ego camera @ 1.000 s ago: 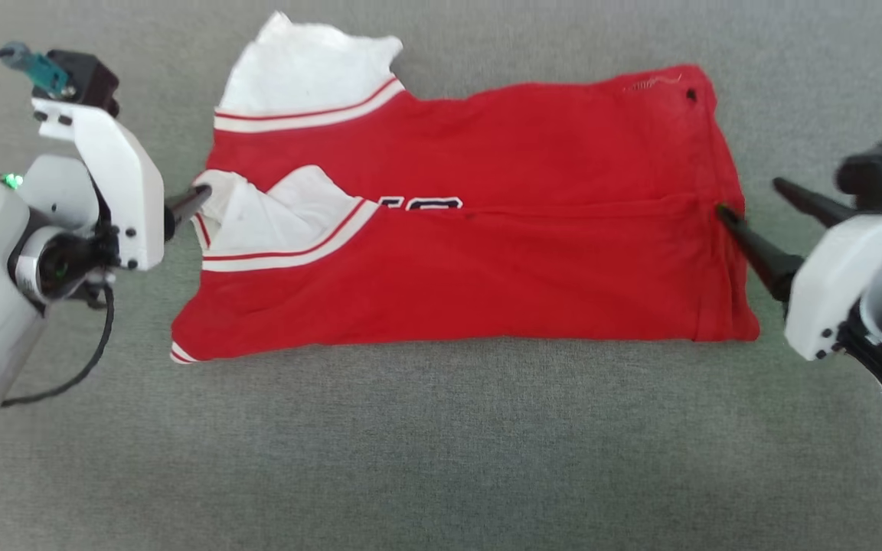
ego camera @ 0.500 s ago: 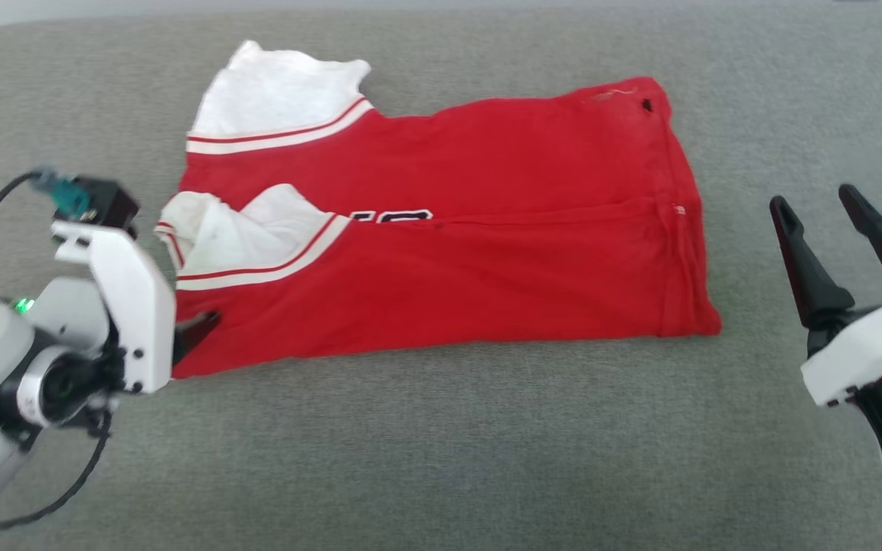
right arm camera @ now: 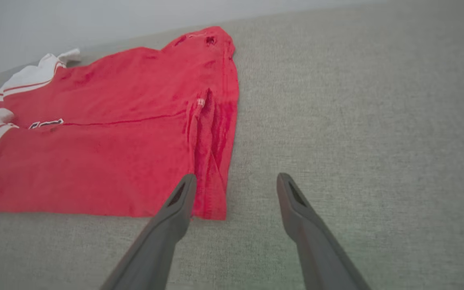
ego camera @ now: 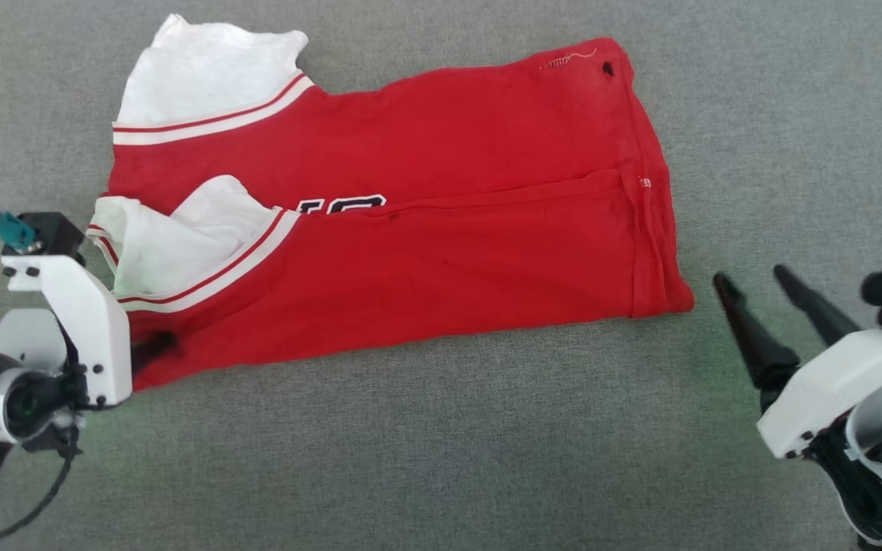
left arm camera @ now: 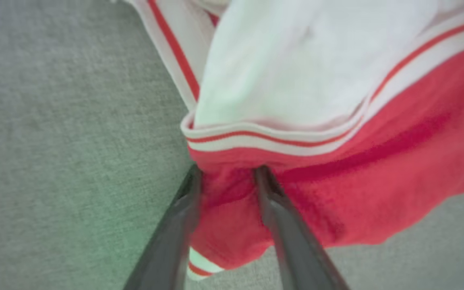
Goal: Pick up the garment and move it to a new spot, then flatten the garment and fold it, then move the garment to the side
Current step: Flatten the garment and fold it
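The garment (ego camera: 449,229), a red jersey with white-and-red striped trim, lies folded lengthwise on the grey cloth surface, its white lining showing at the left end. Part of its black lettering peeks out at the fold. My left gripper (ego camera: 158,344) is at the garment's near left corner. In the left wrist view its fingers (left arm camera: 228,173) stand apart, straddling a bunch of the red garment (left arm camera: 377,181) just below the striped trim. My right gripper (ego camera: 751,277) stands open just off the near right corner. The right wrist view has its fingers (right arm camera: 236,178) beside the garment's (right arm camera: 95,161) hem, holding nothing.
A grey fabric surface (ego camera: 441,459) spreads under and around the garment, with open room in front and to the right. A pale wall (right arm camera: 95,16) rises behind its far edge in the right wrist view.
The head camera has shifted. My left gripper went from the armhole edge to the near left corner and its jaws narrowed a little. My right gripper pulled back off the hem.
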{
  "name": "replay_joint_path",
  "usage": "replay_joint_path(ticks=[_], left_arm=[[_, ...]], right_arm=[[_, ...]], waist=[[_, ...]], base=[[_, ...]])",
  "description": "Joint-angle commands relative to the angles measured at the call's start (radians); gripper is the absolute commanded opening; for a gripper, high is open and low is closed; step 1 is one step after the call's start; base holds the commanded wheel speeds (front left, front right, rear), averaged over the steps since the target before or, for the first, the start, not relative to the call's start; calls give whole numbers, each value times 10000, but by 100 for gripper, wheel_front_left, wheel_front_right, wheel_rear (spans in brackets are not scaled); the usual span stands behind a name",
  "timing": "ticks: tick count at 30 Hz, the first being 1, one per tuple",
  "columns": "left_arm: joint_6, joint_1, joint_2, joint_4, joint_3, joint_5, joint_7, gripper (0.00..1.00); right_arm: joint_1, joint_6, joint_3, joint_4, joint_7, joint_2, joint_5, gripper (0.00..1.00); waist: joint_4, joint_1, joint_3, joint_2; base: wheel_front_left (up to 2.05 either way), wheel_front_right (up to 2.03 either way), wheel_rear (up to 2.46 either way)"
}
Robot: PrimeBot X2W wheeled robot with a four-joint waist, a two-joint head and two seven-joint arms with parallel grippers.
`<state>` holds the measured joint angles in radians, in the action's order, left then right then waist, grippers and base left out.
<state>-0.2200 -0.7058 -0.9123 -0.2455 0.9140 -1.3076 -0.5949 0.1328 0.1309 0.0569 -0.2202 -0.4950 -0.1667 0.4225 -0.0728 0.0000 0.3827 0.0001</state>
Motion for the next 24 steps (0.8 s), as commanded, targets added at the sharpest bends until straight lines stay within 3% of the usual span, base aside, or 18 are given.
replay_joint_path(ticks=[1, 13, 20, 22, 24], left_arm=[[41, 258, 451, -285, 334, 78, -9, 0], [845, -553, 1658, -1283, 551, 395, 24, 0], [1162, -837, 2085, -1611, 625, 523, 118, 0], [1234, -874, 2155, -1685, 616, 465, 173, 0], [1296, -875, 2200, -1754, 630, 473, 214, 0]], right_arm=[[27, -5, -64, 35, -91, -12, 29, 100], [2031, -5, -467, 2335, -3040, -184, 344, 100], [2368, 33, -1598, 3391, -4952, -388, 361, 100], [2327, 33, -1907, 3469, -5340, -542, 436, 0], [2334, 34, -1967, 3387, -5401, -653, 554, 0]], waist=[[-5, 0, 65, -1], [600, 0, 472, -1], [975, 0, 565, -1], [1045, 0, 568, -1], [1093, 0, 560, -1]], base=[[0, 0, 0], [0, 0, 0], [0, 0, 0], [0, 0, 0], [0, 0, 0]])
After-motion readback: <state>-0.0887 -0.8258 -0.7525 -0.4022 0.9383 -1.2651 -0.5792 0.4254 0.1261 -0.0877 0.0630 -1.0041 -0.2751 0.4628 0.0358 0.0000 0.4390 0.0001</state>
